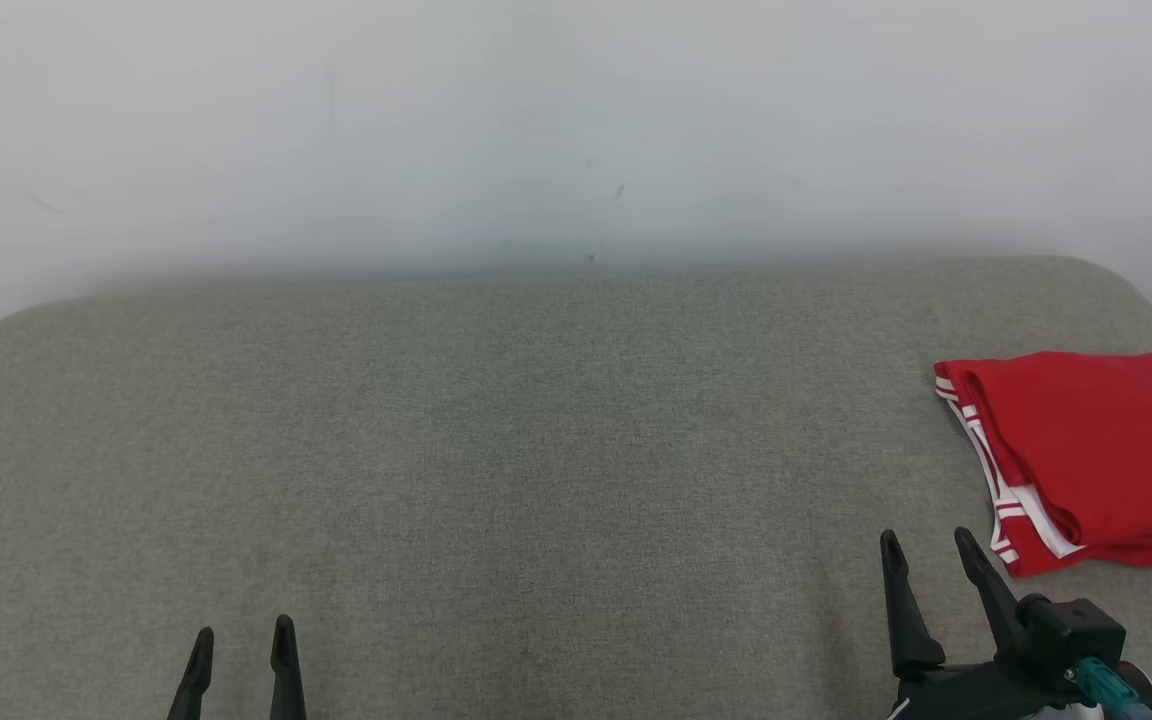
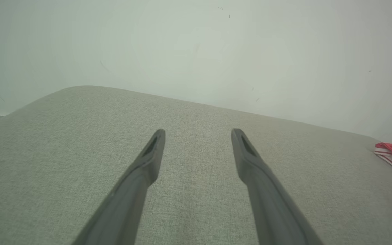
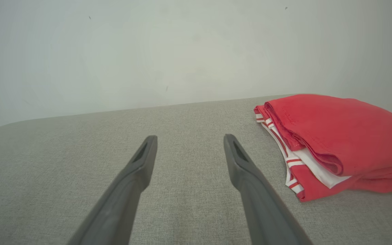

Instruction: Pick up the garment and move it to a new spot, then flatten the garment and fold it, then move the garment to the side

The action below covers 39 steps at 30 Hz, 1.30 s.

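Head view: your left end effector point(image 1: 243, 628) and right end effector point(image 1: 928, 535) hang wide open and empty. The folded garment point(image 1: 1096, 450) lies on the bench point(image 1: 536, 450) just right of the right one. Left wrist view: garment far right. Right wrist view: garment close, untouched. Moving it aside looks done, so avoid snagging it.

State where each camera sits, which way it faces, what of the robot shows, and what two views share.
Head view: on the head, facing forward and down over the cushion to the wall; left gripper and right gripper at bottom.
Left wrist view: on the left wrist, facing along the open left gripper toward the wall.
Right wrist view: on the right wrist, facing along the open right gripper; garment at right.
Shared: both wrist views show the garment.
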Tool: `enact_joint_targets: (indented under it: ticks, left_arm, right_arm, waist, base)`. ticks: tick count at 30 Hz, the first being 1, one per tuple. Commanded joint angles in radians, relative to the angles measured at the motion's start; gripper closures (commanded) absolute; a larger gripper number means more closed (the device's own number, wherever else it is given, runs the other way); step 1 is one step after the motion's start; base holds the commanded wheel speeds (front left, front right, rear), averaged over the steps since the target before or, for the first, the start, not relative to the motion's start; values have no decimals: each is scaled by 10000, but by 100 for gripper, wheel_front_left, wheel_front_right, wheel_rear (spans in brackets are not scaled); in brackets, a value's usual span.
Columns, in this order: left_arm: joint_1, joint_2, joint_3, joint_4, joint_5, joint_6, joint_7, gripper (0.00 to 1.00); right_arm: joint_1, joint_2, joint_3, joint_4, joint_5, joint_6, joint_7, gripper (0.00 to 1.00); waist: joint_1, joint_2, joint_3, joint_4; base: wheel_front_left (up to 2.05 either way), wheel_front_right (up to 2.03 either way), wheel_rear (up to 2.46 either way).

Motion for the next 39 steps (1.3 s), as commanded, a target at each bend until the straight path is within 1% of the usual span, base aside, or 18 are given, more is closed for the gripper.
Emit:
enact_joint_targets:
  ticks: [1, 16, 22, 23, 29, 39]
  left_arm:
    - [173, -10, 1, 12, -7, 45, -26, 0]
    - [274, -10, -178, -267, -563, 190, -26, 0]
    - [328, -10, -253, -348, -611, 286, -26, 0]
    - [181, -2, -243, -326, -601, 261, 0, 100]
    - [179, -38, -236, 111, -674, 273, 44, 100]
    - [-182, -22, 40, 302, -2395, 196, 664, 100]
  right_arm:
    - [76, 9, 12, -67, 105, 6, 0, 0]
    - [215, 10, 102, -132, 250, 6, 96, 0]
    - [235, 11, 83, -126, 194, 6, 107, 0]
    - [155, 0, 84, -94, 223, 0, 117, 100]
    - [338, 13, 86, 378, 264, 0, 135, 100]
    - [171, 12, 46, 332, 2246, 1, 373, 100]
  waist:
    - [0, 0, -18, 22]
    - [0, 0, -2, -29]
    - [0, 0, 8, -6]
    - [0, 0, 9, -7]
    - [0, 0, 10, -6]
    - [0, 0, 25, 13]
  base:
    - [0, 0, 0]
    - [0, 0, 0]
    - [0, 0, 0]
    - [0, 0, 0]
    - [0, 0, 0]
    - [0, 0, 0]
